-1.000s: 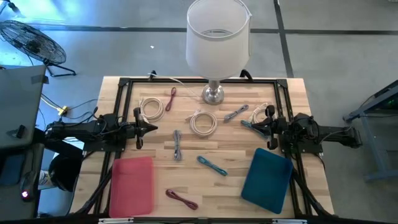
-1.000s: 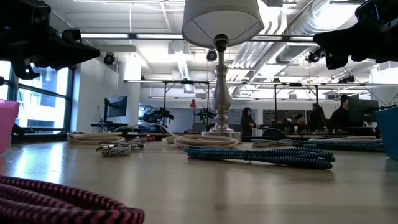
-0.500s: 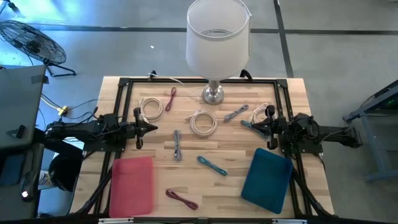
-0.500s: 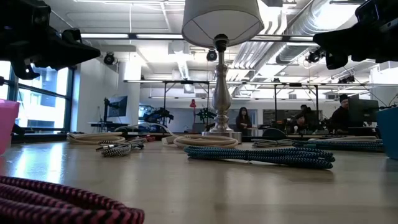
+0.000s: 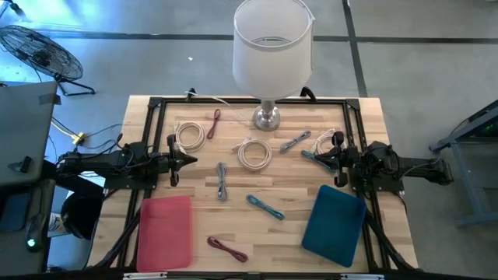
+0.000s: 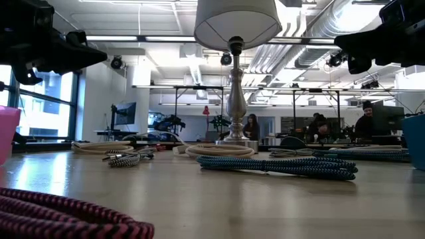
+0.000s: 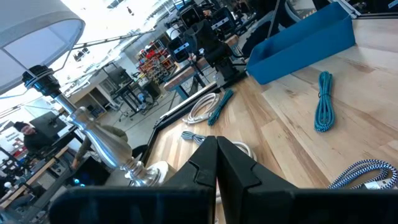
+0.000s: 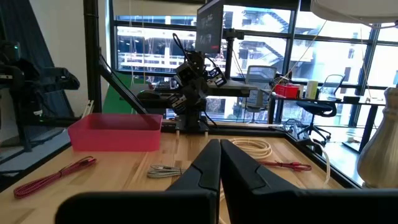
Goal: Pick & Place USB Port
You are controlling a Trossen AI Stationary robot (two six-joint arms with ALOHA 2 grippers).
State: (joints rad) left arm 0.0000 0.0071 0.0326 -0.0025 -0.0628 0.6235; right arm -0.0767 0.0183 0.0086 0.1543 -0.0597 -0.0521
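Fingers of left gripper (image 5: 191, 161) and right gripper (image 5: 305, 155) pressed together, empty, above tabletop (image 5: 296, 187); cables untouched.

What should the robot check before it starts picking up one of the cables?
1. Left gripper empty and clear of the cables: ok, shut, holding nothing, at the table's left side.
2. Right gripper empty: ok, shut, holding nothing, at the right side.
3. Fingers ready to grab: not ok, both grippers must open first.
4. Pink bin free to take a cable: ok, nothing shows inside it.
5. Blue bin free: ok, nothing shows inside it.
6. Teal cable easy to reach: ok, it lies alone between the bins, touching no other cable.
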